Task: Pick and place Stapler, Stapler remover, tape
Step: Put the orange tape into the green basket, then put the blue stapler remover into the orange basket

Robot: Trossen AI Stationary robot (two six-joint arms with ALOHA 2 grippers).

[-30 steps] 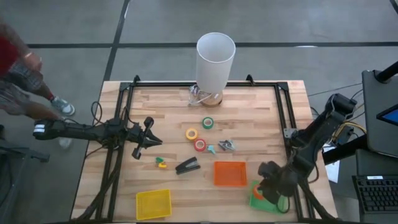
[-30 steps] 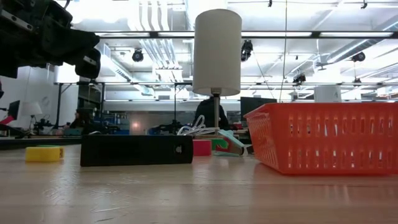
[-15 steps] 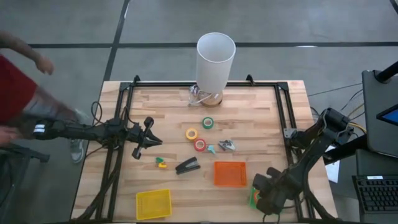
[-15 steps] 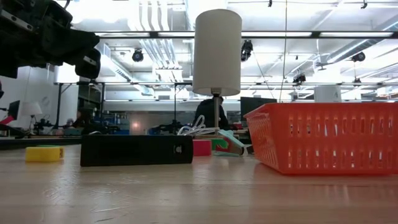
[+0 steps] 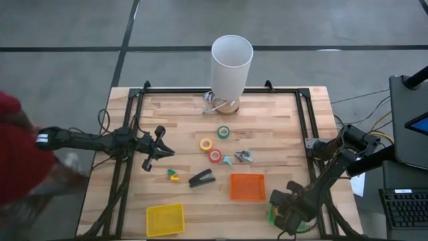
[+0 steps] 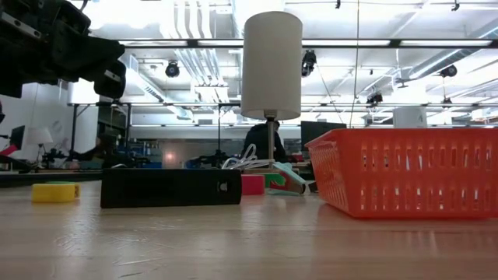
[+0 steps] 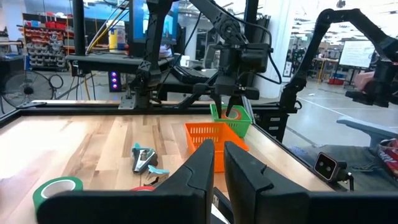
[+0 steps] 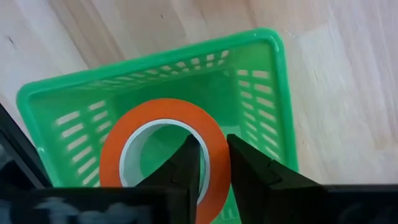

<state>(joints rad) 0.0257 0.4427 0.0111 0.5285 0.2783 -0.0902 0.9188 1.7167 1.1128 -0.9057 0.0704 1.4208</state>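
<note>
> So what's the count?

Me: one stapler (image 5: 201,179) mid-table, three tape rolls (image 5: 214,156) above it, three baskets. My right gripper (image 8: 208,169) pinches a fourth, orange roll (image 8: 163,146) over the green basket (image 8: 264,93). Left gripper (image 5: 158,148) hovers table-left, fingers nearly closed, empty.

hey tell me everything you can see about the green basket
The green basket is a small rectangular plastic tray with slotted walls and a thick rounded rim. It sits upright on the wooden table at its near right corner, beside the orange basket. The right gripper hangs directly over it, shut on the wall of an orange tape roll; whether the roll touches the basket floor cannot be told.
</note>
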